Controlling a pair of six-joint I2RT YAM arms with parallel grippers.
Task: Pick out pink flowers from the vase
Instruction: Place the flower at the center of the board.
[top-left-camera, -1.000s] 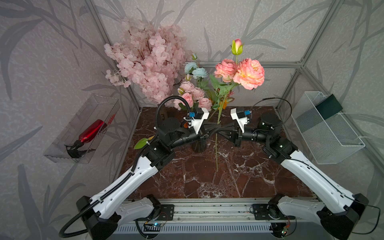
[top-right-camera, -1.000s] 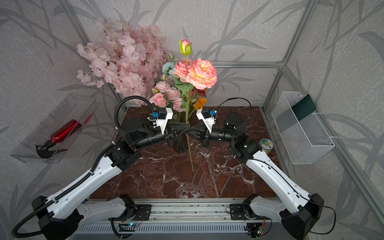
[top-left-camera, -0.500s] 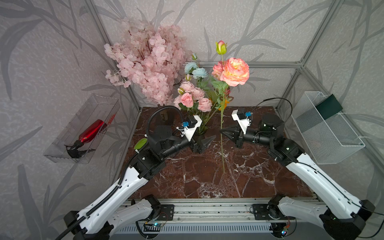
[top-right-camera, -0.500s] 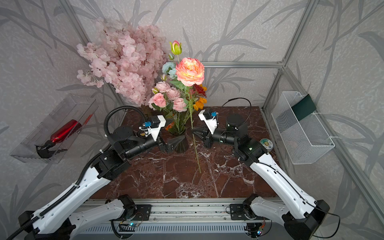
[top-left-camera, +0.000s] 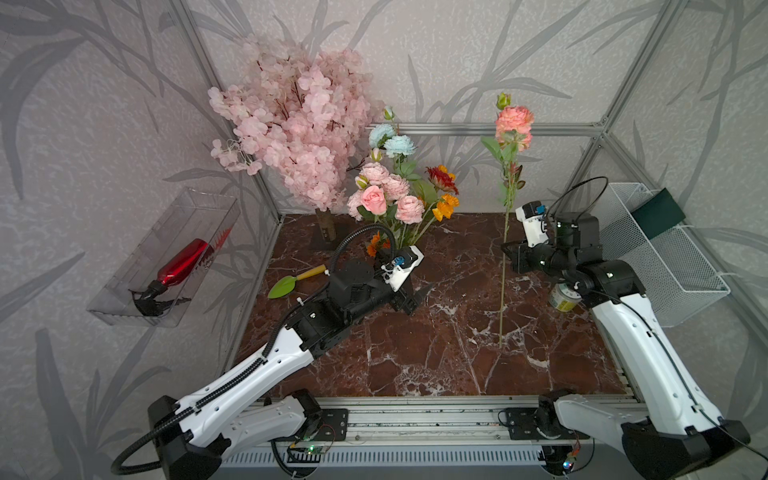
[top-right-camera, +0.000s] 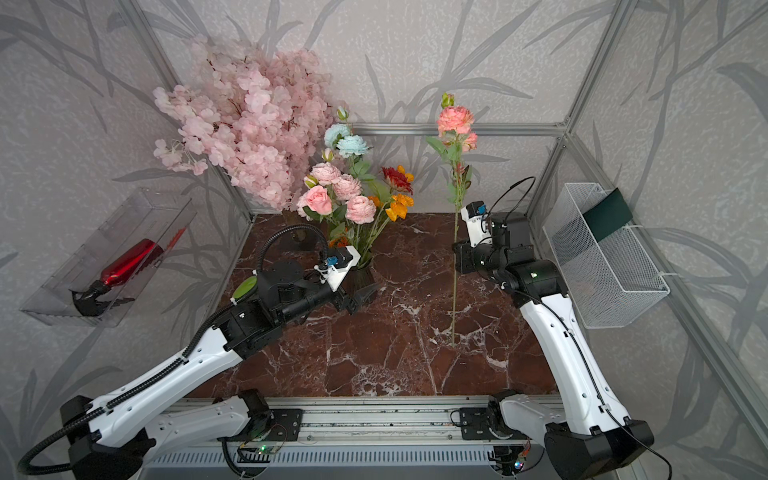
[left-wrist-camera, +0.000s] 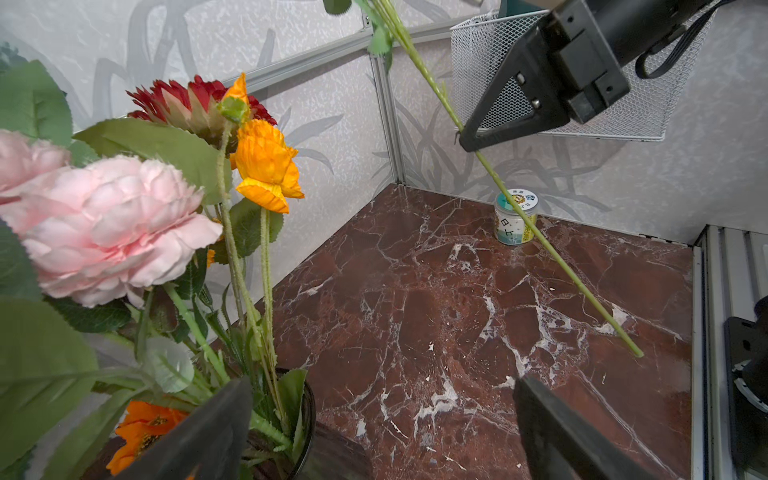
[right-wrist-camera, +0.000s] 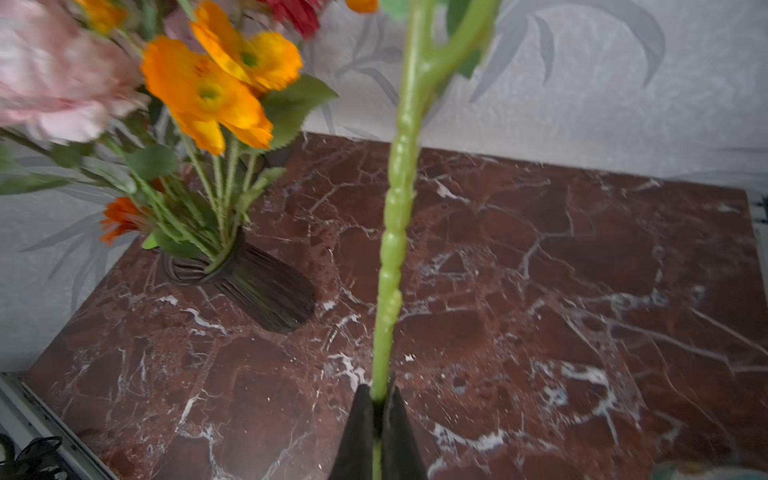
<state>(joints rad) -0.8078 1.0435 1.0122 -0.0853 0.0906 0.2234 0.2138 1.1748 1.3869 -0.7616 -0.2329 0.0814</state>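
**Table** (top-left-camera: 415, 374): dark red marble with white veins; a bare stretch lies in front of both sets of jaws.

**Salmon-pink flower** (top-left-camera: 514, 120): out of the vase and upright. Its long green stem passes through the right jaws. The bloom is high above them and the cut end low beneath them at the table; contact is not clear.

**Jar** (top-left-camera: 563, 301): small and labelled, on the table behind the right jaws, under the wrist.

**Left gripper** (top-right-camera: 360, 300): jaws spread wide with nothing between them, well apart from the right jaws.

**Green trowel** (top-left-camera: 286, 286): lying flat, behind the left jaws, off to their outer side.

**Vase** (top-right-camera: 365, 276): dark ribbed glass, upright, just beyond the left jaws and close to one finger; touching cannot be told.

**Right gripper** (top-left-camera: 505, 250): jaws pressed together on the flower's stem, roughly midway along it.

**Pink flowers** (top-left-camera: 376, 199): several pale heads standing in the vase, above and beyond the left jaws. They share it with orange flowers (top-left-camera: 445, 205) and blue flowers (top-left-camera: 392, 141).

**Wire basket** (top-left-camera: 665, 257): white, on the wall to the outer side of the right jaws.

**Blossom tree** (top-left-camera: 299, 124): pale pink, far beyond the left jaws, in the back corner.
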